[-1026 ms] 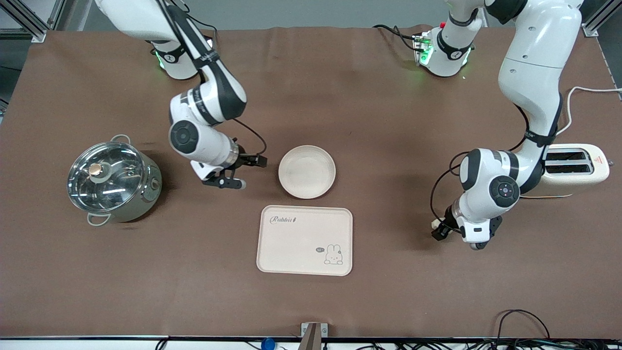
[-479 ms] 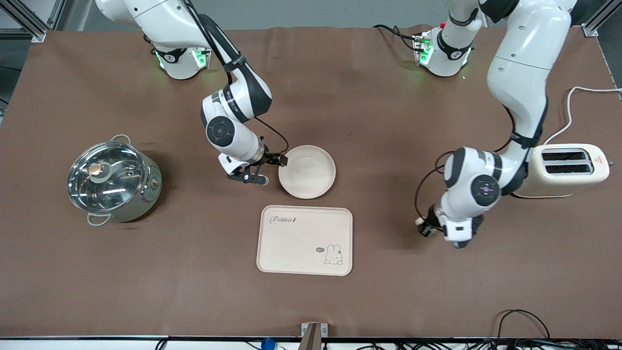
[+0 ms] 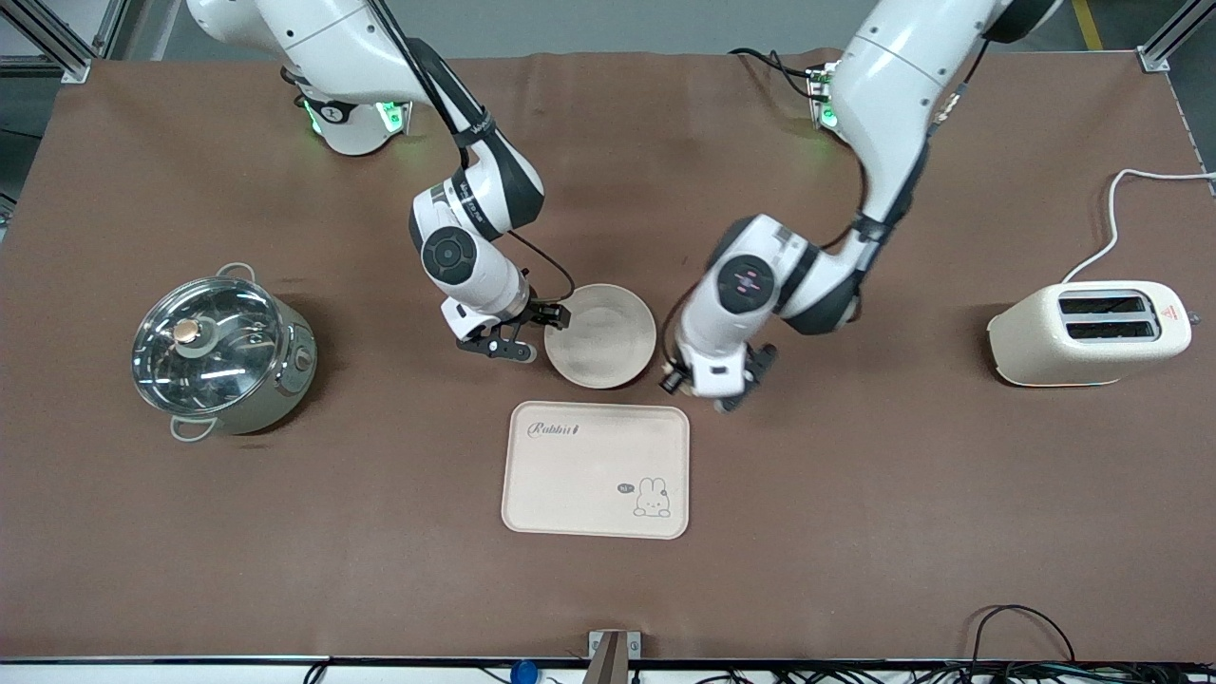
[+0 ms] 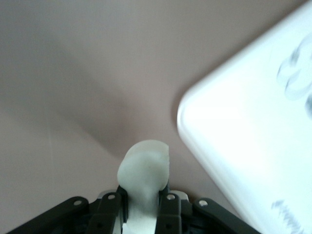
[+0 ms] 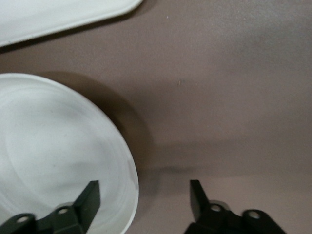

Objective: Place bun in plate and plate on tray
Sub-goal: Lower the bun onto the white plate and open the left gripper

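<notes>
Starting nearest the front camera, we see the tray [image 3: 595, 470] lying flat on the brown table [image 3: 190, 570]. Farther off, at about twelve o'clock from it, sits the plate [image 3: 600, 335]. The left gripper [image 3: 714, 388] hangs over the table at the plate's four o'clock, just off the tray's corner, jaws clamped on the bun [image 4: 144, 170]. The right gripper [image 3: 527, 334] is at the plate's nine o'clock, jaws spread, one finger [image 5: 87, 202] over the rim.
</notes>
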`<move>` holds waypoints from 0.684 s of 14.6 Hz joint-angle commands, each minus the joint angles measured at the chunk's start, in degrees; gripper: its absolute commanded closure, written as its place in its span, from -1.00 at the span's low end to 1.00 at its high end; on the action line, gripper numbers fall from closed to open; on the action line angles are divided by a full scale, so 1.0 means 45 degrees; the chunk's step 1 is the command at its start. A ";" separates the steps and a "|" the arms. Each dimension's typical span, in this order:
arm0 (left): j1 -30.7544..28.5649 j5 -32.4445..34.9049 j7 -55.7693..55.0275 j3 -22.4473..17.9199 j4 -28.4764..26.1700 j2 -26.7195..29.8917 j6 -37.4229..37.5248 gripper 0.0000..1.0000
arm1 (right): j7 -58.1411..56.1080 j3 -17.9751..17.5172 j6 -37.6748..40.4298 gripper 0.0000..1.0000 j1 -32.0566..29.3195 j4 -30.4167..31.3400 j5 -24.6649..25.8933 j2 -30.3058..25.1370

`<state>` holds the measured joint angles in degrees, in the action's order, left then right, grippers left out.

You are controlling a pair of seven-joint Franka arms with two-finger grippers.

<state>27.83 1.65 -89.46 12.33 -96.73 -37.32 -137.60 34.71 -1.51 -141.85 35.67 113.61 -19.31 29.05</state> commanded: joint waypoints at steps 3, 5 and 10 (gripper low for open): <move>0.1235 -0.0695 -0.1720 -0.0084 0.0421 -0.0513 0.0013 0.10 | 0.0138 0.0141 -0.0450 -0.12 0.0315 0.0008 -0.0240 0.0224; 0.1626 -0.0990 -0.1798 -0.0103 0.0421 -0.0749 -0.0259 -0.15 | 0.0158 0.0141 -0.0450 0.20 0.0296 0.0008 -0.0240 0.0224; 0.1902 -0.0874 -0.2405 -0.0103 0.0692 -0.0712 -0.0418 -1.00 | 0.0178 0.0141 -0.0450 0.96 0.0296 0.0009 -0.0240 0.0224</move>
<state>36.10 -2.09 -99.73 12.32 -95.83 -40.81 -139.89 35.06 -1.43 -143.50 36.22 113.45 -19.31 30.33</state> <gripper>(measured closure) 0.273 0.815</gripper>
